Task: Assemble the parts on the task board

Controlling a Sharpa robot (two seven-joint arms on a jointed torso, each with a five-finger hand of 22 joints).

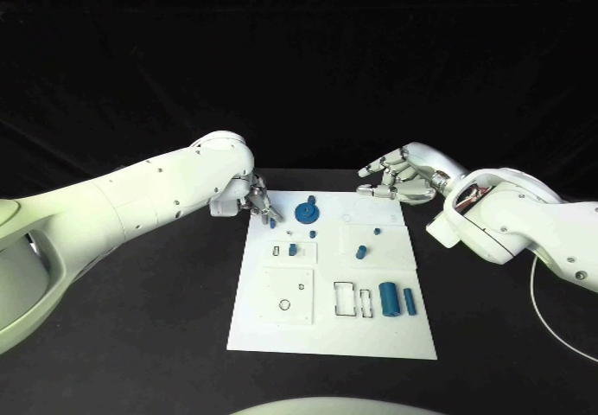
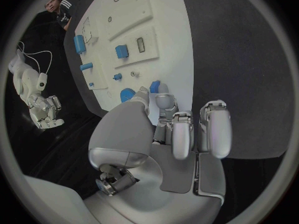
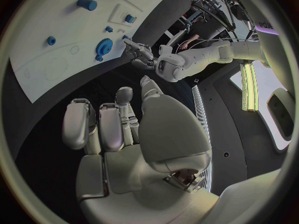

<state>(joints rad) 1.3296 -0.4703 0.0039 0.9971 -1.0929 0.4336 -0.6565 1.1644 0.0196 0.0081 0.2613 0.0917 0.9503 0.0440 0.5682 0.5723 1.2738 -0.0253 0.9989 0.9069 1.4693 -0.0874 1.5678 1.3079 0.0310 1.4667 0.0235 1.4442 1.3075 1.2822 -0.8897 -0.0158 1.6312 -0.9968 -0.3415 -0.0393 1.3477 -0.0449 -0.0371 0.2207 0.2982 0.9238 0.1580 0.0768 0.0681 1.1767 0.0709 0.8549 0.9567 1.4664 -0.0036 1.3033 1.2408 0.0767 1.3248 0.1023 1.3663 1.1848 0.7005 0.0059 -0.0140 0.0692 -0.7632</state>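
The white task board [image 1: 327,333] lies in the middle of the table. My left hand [image 1: 257,202] hangs over its far left corner and is about to pinch a small blue peg [image 1: 272,222] between thumb and finger; the peg [image 2: 154,86] shows at the fingertips [image 2: 164,102]. A blue gear [image 1: 307,209] stands on the board just right of that hand. My right hand [image 1: 400,180] hovers over the board's far right edge, fingers loosely apart, holding nothing. A thick blue cylinder [image 1: 390,298] and a thin one [image 1: 409,301] lie at the board's right side.
Small blue pieces [image 1: 361,252] [image 1: 293,249] [image 1: 312,232] stand mid-board. Rectangular cut-outs [image 1: 344,296] and a raised square plate [image 1: 288,294] fill the near half. Black table [image 1: 149,311] surrounds the board. The right wrist view shows the gear [image 3: 104,46] and my left hand [image 3: 141,53].
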